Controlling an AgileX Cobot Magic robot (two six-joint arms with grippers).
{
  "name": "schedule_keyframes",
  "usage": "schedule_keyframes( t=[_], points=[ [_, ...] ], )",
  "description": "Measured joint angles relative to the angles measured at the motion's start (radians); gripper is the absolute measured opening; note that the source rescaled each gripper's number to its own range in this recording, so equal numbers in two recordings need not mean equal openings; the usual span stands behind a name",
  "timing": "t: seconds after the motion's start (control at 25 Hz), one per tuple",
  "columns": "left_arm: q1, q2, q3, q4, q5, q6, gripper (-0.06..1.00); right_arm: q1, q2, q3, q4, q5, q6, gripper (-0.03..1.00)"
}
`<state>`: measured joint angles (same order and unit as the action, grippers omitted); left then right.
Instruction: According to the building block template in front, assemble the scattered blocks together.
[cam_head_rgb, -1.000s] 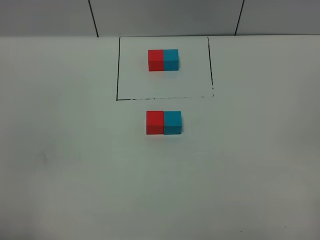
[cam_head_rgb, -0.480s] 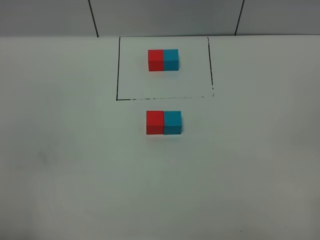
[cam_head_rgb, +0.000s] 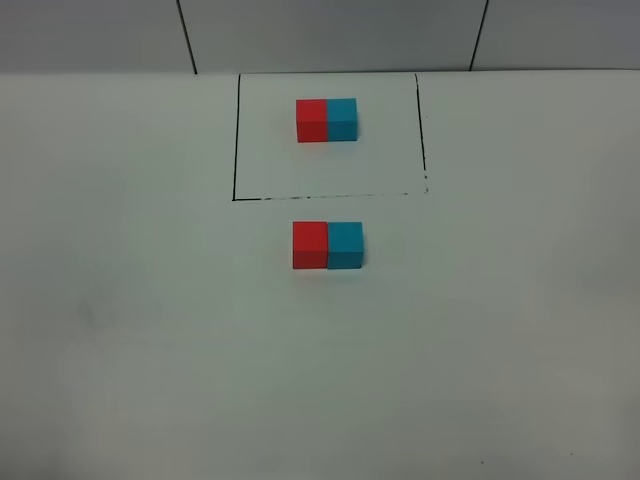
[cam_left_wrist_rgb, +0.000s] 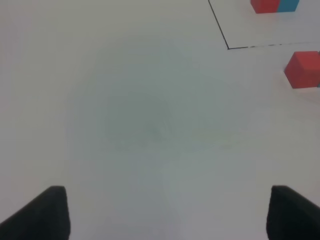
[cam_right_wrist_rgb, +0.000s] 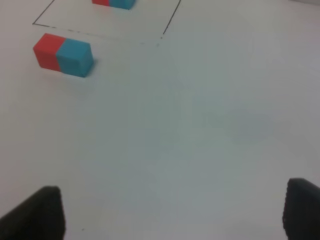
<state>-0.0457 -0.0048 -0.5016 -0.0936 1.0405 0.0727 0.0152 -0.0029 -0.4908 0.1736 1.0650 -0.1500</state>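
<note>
- Apparently unchanged across the frames: red cube touching blue cube, blue at 3 o'clock, matching template.
- Left tool and right tool spread wide, empty, over bare surface; assembly looks finished.

Four cubes in all: two red and two cyan-blue. One red cube and one blue cube sit joined inside the single drawn black frame. The other red cube and blue cube sit touching outside it, making two pairs.
</note>
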Motion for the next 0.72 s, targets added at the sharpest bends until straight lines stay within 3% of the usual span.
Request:
schedule_keyframes(
  t=[0.72],
  points=[
    [0.000, 0.000, 0.000, 0.000, 0.000, 0.000, 0.84, 0.019, 0.000, 0.000, -0.001, -0.001, 0.007, 0.90]
  ],
)
